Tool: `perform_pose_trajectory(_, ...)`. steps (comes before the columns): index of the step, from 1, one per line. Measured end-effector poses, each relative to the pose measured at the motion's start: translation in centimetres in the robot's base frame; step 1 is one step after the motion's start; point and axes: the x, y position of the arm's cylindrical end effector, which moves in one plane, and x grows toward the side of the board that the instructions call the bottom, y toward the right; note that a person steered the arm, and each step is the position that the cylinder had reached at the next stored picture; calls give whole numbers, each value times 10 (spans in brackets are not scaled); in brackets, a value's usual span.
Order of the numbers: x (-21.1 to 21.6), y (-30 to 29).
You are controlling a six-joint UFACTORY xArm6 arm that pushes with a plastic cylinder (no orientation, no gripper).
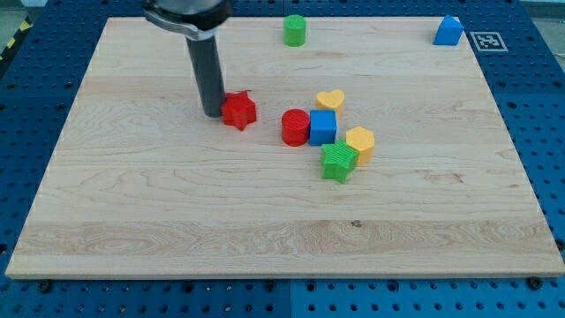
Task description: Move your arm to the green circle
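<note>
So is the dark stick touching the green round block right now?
No, my tip is right beside the red star block, while the green circle block sits far off near the view's top edge of the wooden board.

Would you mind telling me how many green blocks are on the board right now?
2. The green circle stands near the view's top edge, alone. The green star lies in the central cluster, touching the yellow hexagon. None seems hidden.
</note>
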Motion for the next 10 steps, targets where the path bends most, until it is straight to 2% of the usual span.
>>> perform_pose_trajectory(2, 4, 40)
perform_pose_trajectory(3, -16, 23)
perform_pose_trajectory(5, -161, 11)
perform_pose_trajectory(6, -214, 37)
perform_pose_trajectory(7, -216, 77)
perform_pose_trajectory(8, -216, 141)
perform_pose_trajectory(10, -214, 133)
